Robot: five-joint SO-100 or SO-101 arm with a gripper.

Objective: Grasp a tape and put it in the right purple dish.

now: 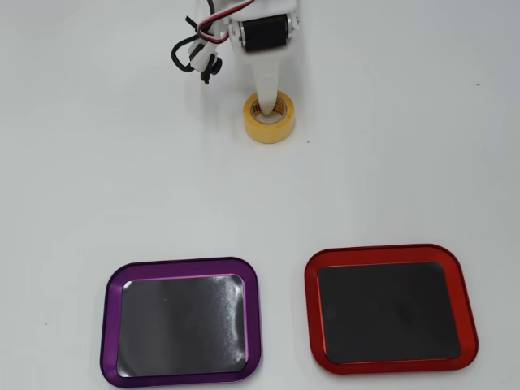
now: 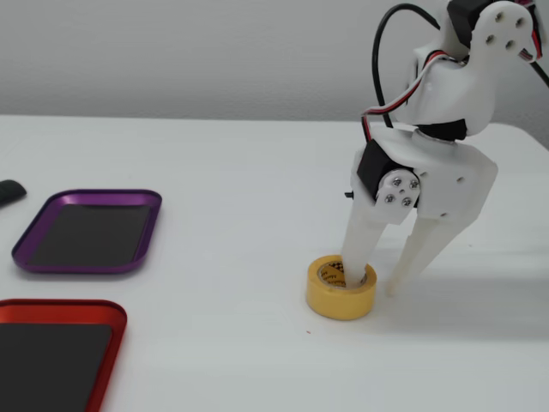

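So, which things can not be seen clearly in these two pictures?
- Tool fingertip inside the tape: hidden by the roll's wall in the fixed view.
- Second finger: hidden under the arm in the overhead view.
- Red tray: cut off by the bottom and left edges, fixed view.
- Dark object: cut off by the left edge, unidentifiable.

Gripper (image 2: pixel 374 285) low — jaws spread, pointing down.

Overhead view straight down; fixed view low, close, sideways; shared tape (image 1: pixel 270 118) (image 2: pixel 341 287) and trays.
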